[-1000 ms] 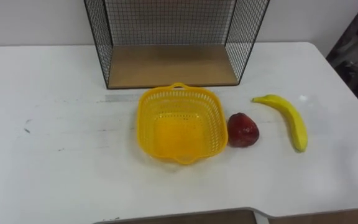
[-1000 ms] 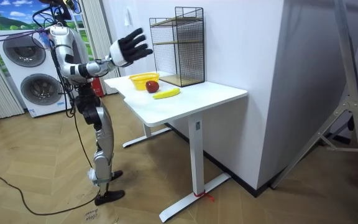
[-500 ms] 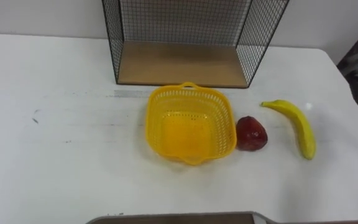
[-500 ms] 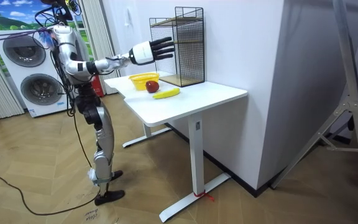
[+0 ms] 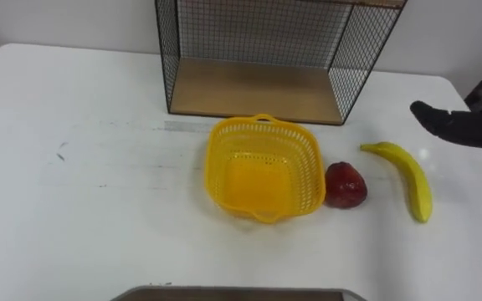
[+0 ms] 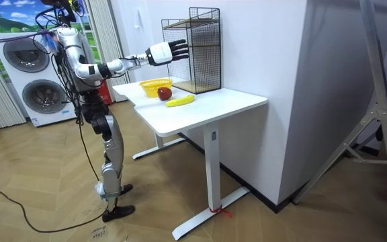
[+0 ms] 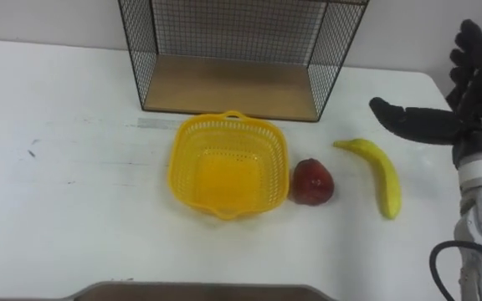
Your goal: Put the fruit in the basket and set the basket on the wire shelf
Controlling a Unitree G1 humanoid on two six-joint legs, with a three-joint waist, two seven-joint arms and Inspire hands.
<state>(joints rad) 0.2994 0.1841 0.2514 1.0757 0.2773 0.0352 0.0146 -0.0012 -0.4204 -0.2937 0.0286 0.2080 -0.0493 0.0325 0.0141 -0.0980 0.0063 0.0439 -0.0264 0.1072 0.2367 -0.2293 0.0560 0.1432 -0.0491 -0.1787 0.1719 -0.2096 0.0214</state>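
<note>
An empty yellow plastic basket (image 5: 264, 170) (image 7: 227, 163) (image 6: 154, 86) sits mid-table, just in front of the black wire shelf (image 5: 266, 50) (image 7: 237, 46) (image 6: 192, 48) with its wooden floor. A red fruit (image 5: 345, 185) (image 7: 312, 181) (image 6: 164, 93) lies touching the basket's right side. Further right lies a yellow banana (image 5: 407, 175) (image 7: 376, 173) (image 6: 179, 101). My right hand (image 7: 463, 92) (image 5: 475, 113) (image 6: 166, 52) hovers open above the table, right of the banana, fingers spread and holding nothing.
The white table (image 5: 82, 192) (image 6: 213, 104) is bare to the left of the basket. Its front edge runs along the bottom of the eye views. In the room view I stand at the table's left end, with washing machines (image 6: 29, 81) behind me.
My right arm has swung forward and lowered, so the open hand now comes into the eye views at the right. The head camera has shifted; the fruit and basket have not moved.
</note>
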